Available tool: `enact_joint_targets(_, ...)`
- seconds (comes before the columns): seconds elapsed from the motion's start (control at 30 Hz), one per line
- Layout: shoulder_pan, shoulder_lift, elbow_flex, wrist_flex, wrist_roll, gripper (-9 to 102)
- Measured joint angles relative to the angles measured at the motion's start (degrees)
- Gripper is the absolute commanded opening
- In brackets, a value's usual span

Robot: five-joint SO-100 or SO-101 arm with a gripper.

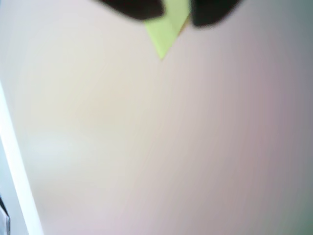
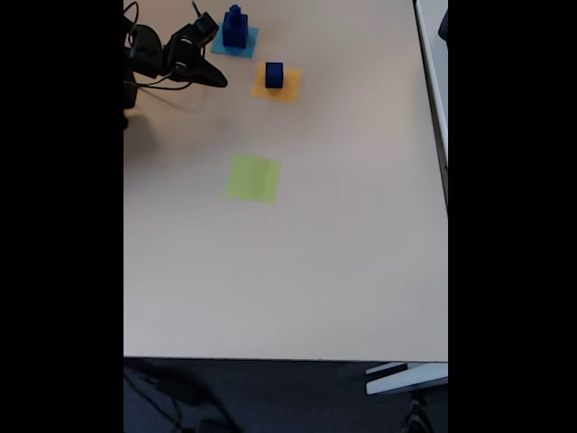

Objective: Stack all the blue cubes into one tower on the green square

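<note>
Two cubes [image 2: 235, 27] occupy the blue square [image 2: 248, 43], one [image 2: 274, 74] the orange [image 2: 288, 86]. Green square [image 2: 252, 178] lies unobstructed mid-bench [image 2: 315, 271]. End effector [image 2: 219, 81] empty; opening indeterminate.

Office or lab, plain pale table [image 2: 297, 289], dark carpet floor [image 2: 270, 397], cables [image 2: 149, 68]

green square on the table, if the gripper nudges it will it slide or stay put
The green square looks paper-thin and flat, so it would probably slide or crumple easily. Nothing rests on it, so likely nothing pins it down.
</note>
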Motion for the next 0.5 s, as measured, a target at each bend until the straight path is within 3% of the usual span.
enact_joint_targets(0.5,-0.18,0.0,-1.58,-4.22,16.88,0)
